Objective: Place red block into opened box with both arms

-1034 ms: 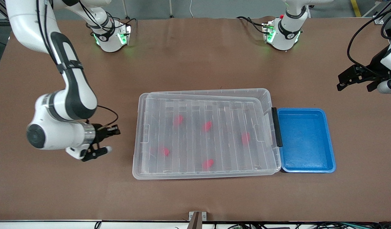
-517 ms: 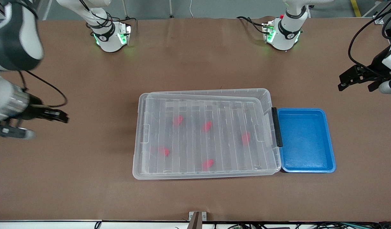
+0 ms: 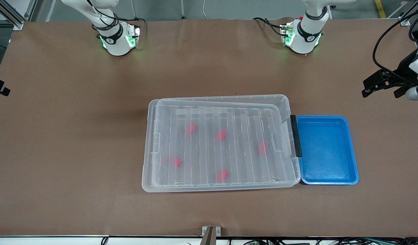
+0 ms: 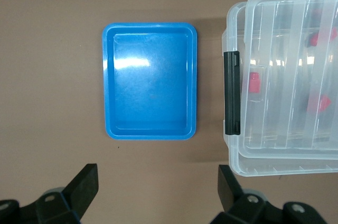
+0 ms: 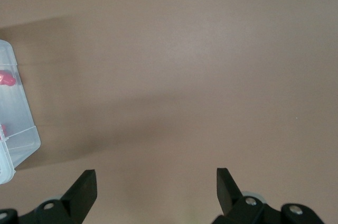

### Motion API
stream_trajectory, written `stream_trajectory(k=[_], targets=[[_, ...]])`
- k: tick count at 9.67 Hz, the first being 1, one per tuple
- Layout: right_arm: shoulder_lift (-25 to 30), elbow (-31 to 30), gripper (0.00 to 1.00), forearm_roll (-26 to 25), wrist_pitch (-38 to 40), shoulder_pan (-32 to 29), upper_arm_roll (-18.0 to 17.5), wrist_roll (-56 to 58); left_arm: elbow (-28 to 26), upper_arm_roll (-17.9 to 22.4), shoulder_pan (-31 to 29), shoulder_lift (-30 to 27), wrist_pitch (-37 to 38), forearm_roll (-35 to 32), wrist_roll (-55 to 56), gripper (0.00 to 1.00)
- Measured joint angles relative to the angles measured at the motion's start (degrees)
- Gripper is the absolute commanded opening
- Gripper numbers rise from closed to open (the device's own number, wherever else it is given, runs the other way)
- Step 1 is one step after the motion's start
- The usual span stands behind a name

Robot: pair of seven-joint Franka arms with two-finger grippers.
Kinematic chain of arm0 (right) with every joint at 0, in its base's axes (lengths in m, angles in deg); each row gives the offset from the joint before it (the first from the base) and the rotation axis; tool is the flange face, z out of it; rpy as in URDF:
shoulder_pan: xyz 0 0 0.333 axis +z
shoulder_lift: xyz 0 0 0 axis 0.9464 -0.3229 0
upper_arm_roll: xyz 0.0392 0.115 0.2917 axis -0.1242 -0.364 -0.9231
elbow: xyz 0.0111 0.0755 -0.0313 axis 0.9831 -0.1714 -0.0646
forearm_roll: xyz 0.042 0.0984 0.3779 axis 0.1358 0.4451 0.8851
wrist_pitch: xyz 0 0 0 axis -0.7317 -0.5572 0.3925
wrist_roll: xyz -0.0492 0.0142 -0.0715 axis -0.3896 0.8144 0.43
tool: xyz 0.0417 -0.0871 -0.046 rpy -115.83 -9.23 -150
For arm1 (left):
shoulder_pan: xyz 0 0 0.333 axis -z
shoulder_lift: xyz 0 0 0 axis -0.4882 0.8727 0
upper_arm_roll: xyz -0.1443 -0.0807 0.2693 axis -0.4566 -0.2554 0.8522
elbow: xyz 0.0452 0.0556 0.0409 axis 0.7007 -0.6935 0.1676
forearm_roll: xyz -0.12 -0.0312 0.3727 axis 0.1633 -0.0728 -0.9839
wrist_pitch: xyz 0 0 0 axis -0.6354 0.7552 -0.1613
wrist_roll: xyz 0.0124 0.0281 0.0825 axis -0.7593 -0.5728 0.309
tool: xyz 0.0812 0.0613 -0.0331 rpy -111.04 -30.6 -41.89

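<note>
The clear box (image 3: pixel 287 102) stands mid-table with its ribbed lid (image 3: pixel 229 114) lying over it, slightly askew. Its black latch bar (image 3: pixel 295 136) faces the left arm's end. Several red blocks lie inside under the lid, among them one (image 3: pixel 191 128) and another (image 3: pixel 222 175). My left gripper (image 3: pixel 381 91) hangs open and empty over bare table at the left arm's end, apart from the box (image 4: pixel 235 160). My right gripper (image 5: pixel 156 179) is open and empty over bare table at the right arm's end. A box corner (image 5: pixel 21 147) with a red block (image 5: pixel 8 78) shows in its wrist view.
An empty blue tray (image 3: pixel 326 149) sits against the box's latch end, toward the left arm's end. Both arm bases (image 3: pixel 117 41) (image 3: pixel 302 37) stand along the table edge farthest from the front camera. Brown table surface surrounds the box.
The right arm swung away from beside the box toward its end of the table, almost leaving the front view, and its gripper opened. The left arm stayed nearly still.
</note>
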Motion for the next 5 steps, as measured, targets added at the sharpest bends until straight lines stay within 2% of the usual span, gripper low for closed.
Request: stream_trajectory(k=[5], targets=[[-0.11,-1.06,1.0,0.02,-0.3,0.09,0.06,0.0,0.0,0.01,-0.02,0.0,0.0,-0.01,0.0,1.0]])
